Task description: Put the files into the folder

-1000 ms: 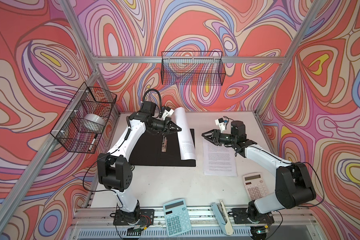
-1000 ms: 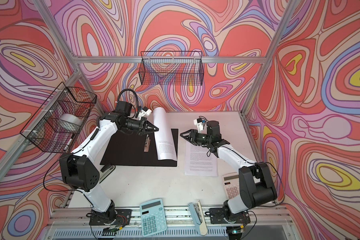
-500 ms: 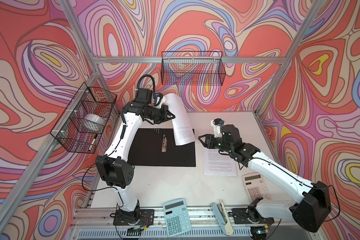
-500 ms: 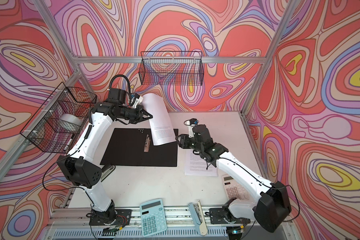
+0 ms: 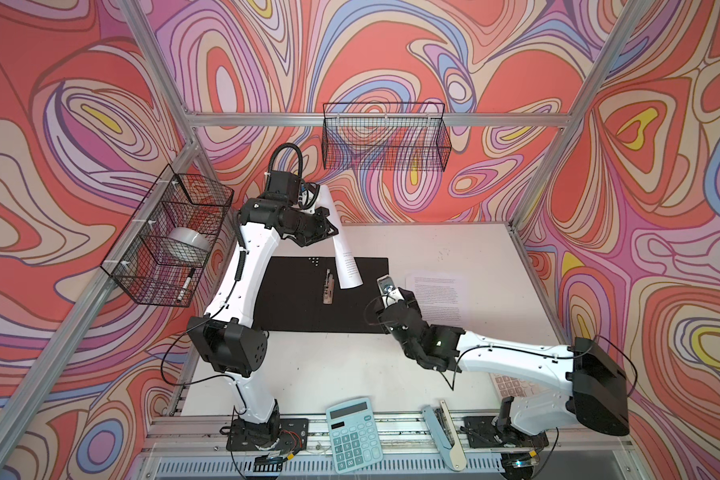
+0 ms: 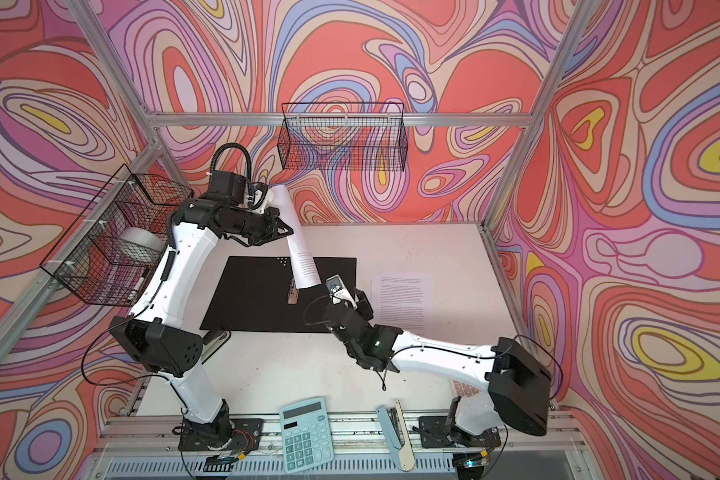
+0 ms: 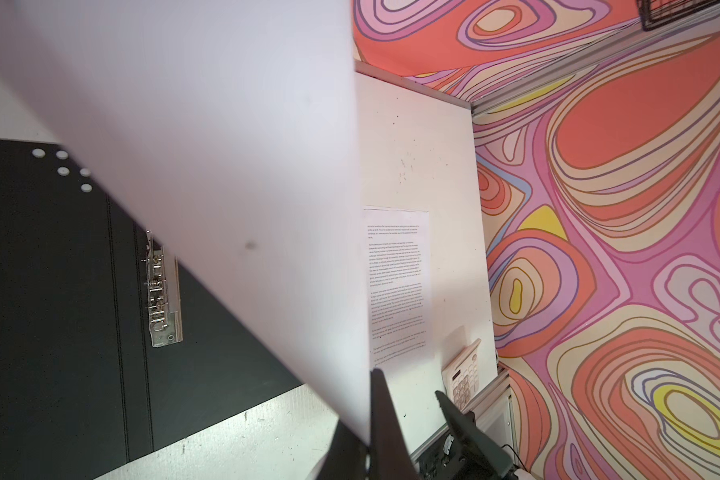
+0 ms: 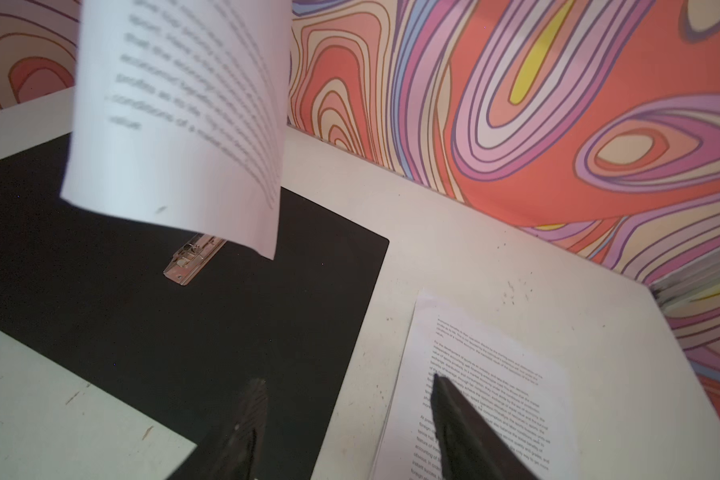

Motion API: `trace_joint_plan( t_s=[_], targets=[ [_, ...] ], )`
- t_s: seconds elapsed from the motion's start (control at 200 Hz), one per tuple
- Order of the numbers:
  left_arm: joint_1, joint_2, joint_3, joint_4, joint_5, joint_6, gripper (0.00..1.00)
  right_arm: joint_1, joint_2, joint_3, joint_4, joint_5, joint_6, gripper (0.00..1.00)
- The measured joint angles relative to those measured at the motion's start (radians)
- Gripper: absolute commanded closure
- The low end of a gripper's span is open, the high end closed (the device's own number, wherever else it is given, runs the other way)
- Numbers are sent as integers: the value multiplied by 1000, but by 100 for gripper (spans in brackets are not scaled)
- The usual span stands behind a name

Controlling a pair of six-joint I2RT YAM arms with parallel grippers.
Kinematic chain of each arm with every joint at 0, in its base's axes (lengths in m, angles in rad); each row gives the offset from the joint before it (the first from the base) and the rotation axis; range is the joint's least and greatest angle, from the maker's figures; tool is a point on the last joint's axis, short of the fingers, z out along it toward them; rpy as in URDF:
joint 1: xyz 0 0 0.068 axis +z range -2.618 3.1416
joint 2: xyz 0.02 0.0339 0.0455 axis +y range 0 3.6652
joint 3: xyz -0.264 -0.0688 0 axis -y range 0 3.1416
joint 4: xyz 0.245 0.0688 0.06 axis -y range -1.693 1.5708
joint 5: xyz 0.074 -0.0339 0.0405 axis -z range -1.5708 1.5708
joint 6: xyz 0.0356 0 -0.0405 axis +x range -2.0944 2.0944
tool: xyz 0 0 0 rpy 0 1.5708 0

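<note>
**Sheet is rising above the folder; right arm is backing away**

The left claw [image 5: 331, 229] is pinching one sheet [image 5: 347, 259] by its top edge and is carrying it higher than it was a second ago. Then the sheet was hanging in the air over the right half of the folder [image 5: 292, 307]; now it is still hanging free in the air, curling, with its lower edge dangling above the clip [image 5: 328, 286] and touching nothing. The left wrist view is showing the paper running into the closed jaws.

The right claw [image 8: 348, 380] is pulling back toward the front of the table [image 5: 433, 249]. A second ago it was reaching in beside the sheet's edge; now it is hovering over the folder's right border, jaws parted wider than before and holding nothing.

The folder is lying open and flat, black inside up, with nothing on it. The pile [image 5: 435, 299] is lying on the table just right of the folder, unchanged.

For the task this is looking like a re-try rather than progress: the sheet is not yet resting in the folder, and it probably needs lowering so that it is lining up with the clip. With the right claw clear, the left arm is having room to do that. No file is in the folder yet.
</note>
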Motion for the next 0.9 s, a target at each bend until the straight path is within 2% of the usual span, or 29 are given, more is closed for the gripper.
trace_joint_plan(
  t_s=[0.306,0.611,0.901],
  targets=[
    [21,-101,-117,47,95,-60,100,97,138,13,254,157,-208,33],
    [40,-154,-267,133,214,-160,100,106,254,43,565,221,-457,32],
    [55,-161,-316,189,304,-208,100,107,316,61,798,271,-682,31]
  ],
)
